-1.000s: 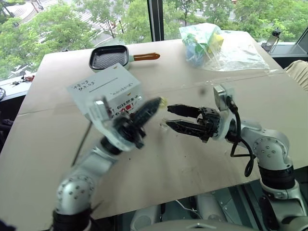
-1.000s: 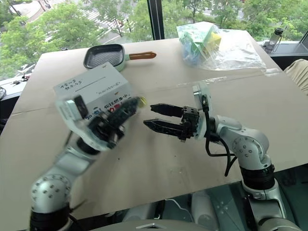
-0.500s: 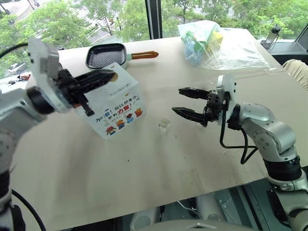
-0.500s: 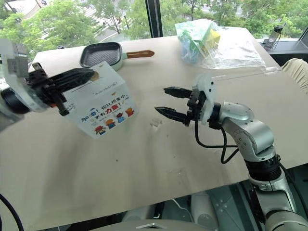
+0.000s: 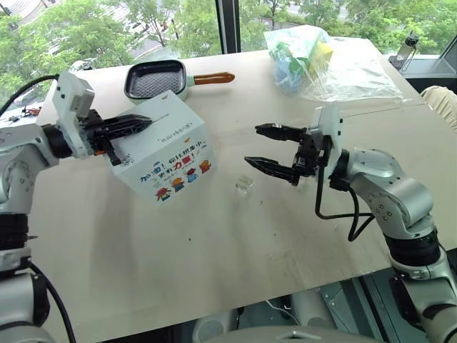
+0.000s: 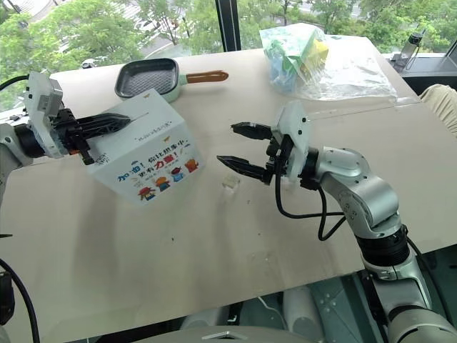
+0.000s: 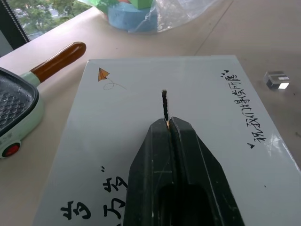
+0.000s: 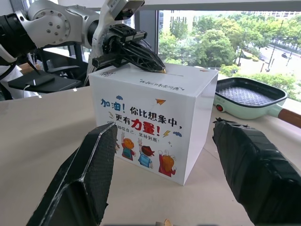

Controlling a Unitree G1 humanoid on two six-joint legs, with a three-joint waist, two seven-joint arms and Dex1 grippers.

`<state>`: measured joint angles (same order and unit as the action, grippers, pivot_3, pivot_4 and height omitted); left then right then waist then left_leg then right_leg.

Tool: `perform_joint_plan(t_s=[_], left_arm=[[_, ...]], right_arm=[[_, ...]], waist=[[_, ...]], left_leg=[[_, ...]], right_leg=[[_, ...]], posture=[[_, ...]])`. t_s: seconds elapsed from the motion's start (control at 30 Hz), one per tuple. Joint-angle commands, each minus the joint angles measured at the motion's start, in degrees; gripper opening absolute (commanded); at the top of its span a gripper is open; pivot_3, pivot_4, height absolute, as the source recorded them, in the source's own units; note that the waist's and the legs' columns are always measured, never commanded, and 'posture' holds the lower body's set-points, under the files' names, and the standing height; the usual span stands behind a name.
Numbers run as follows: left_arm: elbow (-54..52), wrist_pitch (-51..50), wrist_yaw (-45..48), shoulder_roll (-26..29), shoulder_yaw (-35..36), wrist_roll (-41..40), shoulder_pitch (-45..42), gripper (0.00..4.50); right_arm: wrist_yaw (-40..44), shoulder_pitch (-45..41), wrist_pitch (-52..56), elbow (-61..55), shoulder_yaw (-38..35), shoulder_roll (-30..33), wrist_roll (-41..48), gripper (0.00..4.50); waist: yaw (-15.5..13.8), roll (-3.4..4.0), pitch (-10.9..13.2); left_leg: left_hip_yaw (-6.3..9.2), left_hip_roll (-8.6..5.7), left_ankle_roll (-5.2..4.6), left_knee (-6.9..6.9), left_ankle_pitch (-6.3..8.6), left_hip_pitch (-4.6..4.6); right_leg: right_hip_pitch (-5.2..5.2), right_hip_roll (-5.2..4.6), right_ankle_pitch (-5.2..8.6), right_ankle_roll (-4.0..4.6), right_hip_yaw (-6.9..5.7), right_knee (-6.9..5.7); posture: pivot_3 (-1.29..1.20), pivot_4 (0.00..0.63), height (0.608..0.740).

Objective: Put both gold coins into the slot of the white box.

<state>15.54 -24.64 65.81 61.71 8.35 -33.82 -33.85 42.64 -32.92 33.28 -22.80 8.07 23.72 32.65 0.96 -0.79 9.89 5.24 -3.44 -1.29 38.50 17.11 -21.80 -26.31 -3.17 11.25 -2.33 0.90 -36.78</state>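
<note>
The white box (image 5: 168, 153) with cartoon figures stands on the table, its handwritten top face crossed by the thin dark slot (image 7: 164, 101). From the box's left, my left gripper (image 5: 148, 120) reaches over that top face. It is shut on a gold coin (image 7: 167, 123), a tiny glint between the tips right at the slot's near end. A small clear block (image 5: 243, 184) lies on the table to the right of the box and looks pale and glassy. My right gripper (image 5: 252, 145) hovers open just above and right of that block, pointing at the box (image 8: 150, 117).
A green frying pan (image 5: 153, 80) with an orange handle lies behind the box. A clear plastic bag (image 5: 314, 61) of coloured items sits at the back right, with a bottle (image 5: 405, 51) beyond it. The table (image 5: 214, 264) is bare cardboard-brown towards its front edge.
My left gripper swung from in front of the box out to the left and turned, so its tips now rest over the box's top at the slot. The right gripper rolled and stayed open.
</note>
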Motion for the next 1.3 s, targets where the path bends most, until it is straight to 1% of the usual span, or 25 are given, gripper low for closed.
perform_joint_plan(t_s=[0.03,0.17,0.27,0.3,0.33,0.37,0.4,0.47,0.5,0.53,0.57,0.6,0.7,0.77,0.83,0.9,1.0,1.13,1.23,1.3], left_arm=[[6.6,2.9,1.9,-0.3,-2.2,6.0,-3.1,0.0],[10.3,5.0,4.3,-1.4,-2.8,8.1,-5.4,0.0],[10.9,5.9,5.9,-1.9,-2.4,8.6,-6.0,0.82],[11.0,7.0,4.2,-2.6,-1.5,9.1,-6.4,1.4],[11.1,8.0,2.4,-3.4,-0.5,9.3,-6.9,1.88],[9.7,7.6,2.1,-3.8,1.2,7.9,-7.2,2.36],[8.5,7.2,2.1,-4.0,2.4,6.8,-7.2,2.62],[1.6,1.0,2.3,-4.3,6.6,0.1,-7.1,2.62],[-2.3,-2.2,2.3,-4.4,8.6,-3.3,-6.6,2.62],[-7.6,-6.1,2.1,-4.3,10.6,-7.2,-4.9,2.62],[-13.4,-9.5,1.9,-3.8,11.8,-10.0,-2.0,2.62],[-18.8,-12.0,2.1,-2.8,12.5,-11.3,1.5,2.62],[-33.7,-14.7,2.1,-0.6,14.4,-10.8,15.7,2.62],[-41.9,-16.9,-0.9,-1.1,16.5,-10.2,25.1,2.62],[-46.4,-18.2,-3.3,-1.7,17.9,-10.3,30.2,2.62],[-49.4,-19.0,-5.4,-2.5,18.6,-10.4,33.4,2.62],[-53.9,-18.6,-9.8,-4.0,17.0,-7.3,38.5,2.62],[-55.9,-18.4,-13.5,-5.2,15.2,-5.1,41.0,2.62],[-56.4,-18.3,-15.4,-5.5,14.0,-4.1,41.3,2.62],[-56.7,-18.7,-17.0,-6.1,13.0,-4.1,40.6,2.67]], right_arm=[[-0.8,0.3,-1.1,-3.5,-0.8,-0.5,0.2,3.51],[-1.3,1.2,-0.9,-4.3,-0.6,-0.9,0.1,3.51],[-1.5,1.9,-0.8,-4.6,-0.6,-1.2,0.1,3.61],[-1.5,2.1,-0.8,-4.6,-0.5,-1.2,0.0,3.61],[-1.4,2.4,-0.9,-4.5,-0.4,-1.2,-0.1,3.61],[-1.3,2.8,-1.1,-3.9,0.3,-0.8,-1.4,3.61],[-1.2,3.1,-1.3,-3.4,0.9,-0.4,-2.3,3.61],[-0.7,4.0,-3.2,-0.7,3.0,0.6,-6.1,3.61],[-0.4,4.4,-4.2,0.8,3.8,0.6,-7.4,3.61],[-0.1,4.7,-5.6,2.8,5.0,0.9,-9.4,3.61],[0.4,4.9,-7.3,4.7,6.1,0.9,-11.0,3.61],[1.0,5.0,-8.5,6.3,6.9,0.7,-12.1,3.61],[1.7,4.6,-11.4,11.5,8.6,-1.0,-14.6,3.61],[1.9,3.4,-13.4,15.9,10.2,-2.5,-17.0,3.61],[2.2,2.6,-14.8,18.9,10.9,-3.7,-18.5,3.61],[2.4,1.9,-16.3,21.5,11.2,-4.8,-19.8,3.61],[1.9,0.2,-18.4,26.6,11.9,-7.5,-22.0,3.61],[1.0,-0.6,-20.0,29.7,11.7,-10.2,-23.7,3.61],[0.7,-0.3,-19.4,30.7,11.2,-11.2,-24.1,3.61],[0.6,0.1,-19.7,31.2,11.4,-11.6,-24.7,3.08]], waist=[[0.0,0.0,0.0],[0.1,0.03,0.0],[0.3,0.03,0.0],[0.3,0.03,0.0],[0.3,0.03,0.0],[0.3,0.03,0.0],[0.2,0.02,0.0],[0.2,-0.01,0.0],[0.2,-0.17,0.0],[0.2,-0.39,0.0],[0.4,-0.45,0.0],[0.5,-0.43,0.0],[1.6,-0.28,0.0],[2.0,-0.25,0.1],[1.8,-0.33,0.1],[1.4,-0.33,0.1],[1.1,-0.31,0.1],[1.1,-0.33,0.1],[1.1,-0.32,0.1],[1.2,-0.32,0.1]], left_leg=[[-0.01,0.0,0.0,0.02,0.0,0.04],[0.0,0.01,0.01,0.19,-0.01,0.1],[-0.05,0.01,0.0,0.39,-0.01,0.12],[-0.04,0.01,0.0,0.49,-0.01,0.12],[-0.04,0.01,0.0,0.57,-0.01,0.11],[-0.04,0.0,0.0,0.6,-0.01,0.11],[-0.02,0.0,0.0,0.64,-0.01,0.1],[0.01,-0.01,0.0,0.72,0.0,0.04],[0.01,-0.02,0.0,0.73,-0.01,0.03],[0.04,-0.02,0.0,0.74,0.0,-0.02],[0.09,-0.01,0.0,0.75,0.0,-0.07],[0.08,0.0,0.0,0.75,0.0,-0.09],[-0.08,-0.01,0.0,0.65,0.0,0.03],[-0.13,0.01,0.01,0.52,0.01,0.13],[-0.05,0.09,0.03,0.49,0.02,0.01],[-0.03,0.09,0.05,0.51,0.01,0.02],[-0.07,0.07,0.14,0.55,-0.04,0.07],[-0.1,0.04,0.17,0.64,-0.05,0.09],[-0.08,0.04,0.19,0.64,-0.06,0.08],[-0.08,0.04,0.19,0.64,-0.07,0.09]], right_leg=[[0.01,0.0,0.0,0.0,0.0,-0.08],[0.06,0.03,-0.01,0.01,0.0,-0.27],[0.08,0.04,-0.01,0.01,0.04,-0.47],[0.08,0.04,-0.01,0.0,0.04,-0.56],[0.08,0.04,0.0,0.0,0.04,-0.62],[0.08,0.04,0.0,0.0,0.04,-0.65],[0.08,0.03,0.0,0.0,0.03,-0.67],[0.07,0.03,-0.01,0.0,0.0,-0.69],[0.07,0.03,-0.01,0.0,0.0,-0.69],[0.04,0.03,-0.01,0.0,-0.02,-0.68],[0.04,0.02,-0.01,-0.01,-0.04,-0.65],[0.04,-0.01,-0.01,-0.01,-0.02,-0.61],[0.06,-0.02,0.0,-0.01,0.21,-0.47],[0.02,0.04,0.0,-0.02,0.38,-0.48],[-0.09,0.09,-0.01,0.01,0.36,-0.53],[-0.13,0.08,-0.01,0.02,0.34,-0.72],[-0.13,0.05,-0.04,0.07,0.32,-0.87],[-0.08,0.07,-0.07,0.12,0.2,-0.87],[-0.08,0.07,-0.07,0.12,0.18,-0.88],[-0.09,0.07,-0.07,0.12,0.19,-0.87]], posture=[[0.0,0.15,0.721],[0.0,0.15,0.721],[0.0,0.15,0.721],[0.0,0.15,0.721],[0.0,0.15,0.721],[0.0,0.15,0.721],[0.0,0.15,0.721],[0.0,0.15,0.721],[0.0,0.15,0.721],[0.0,0.15,0.721],[0.0,0.15,0.721],[0.0,0.15,0.721],[0.0,0.15,0.721],[0.0,0.15,0.721],[0.0,0.15,0.721],[0.0,0.15,0.721],[0.0,0.15,0.721],[0.0,0.15,0.721],[0.0,0.15,0.721],[0.0,0.15,0.721]])
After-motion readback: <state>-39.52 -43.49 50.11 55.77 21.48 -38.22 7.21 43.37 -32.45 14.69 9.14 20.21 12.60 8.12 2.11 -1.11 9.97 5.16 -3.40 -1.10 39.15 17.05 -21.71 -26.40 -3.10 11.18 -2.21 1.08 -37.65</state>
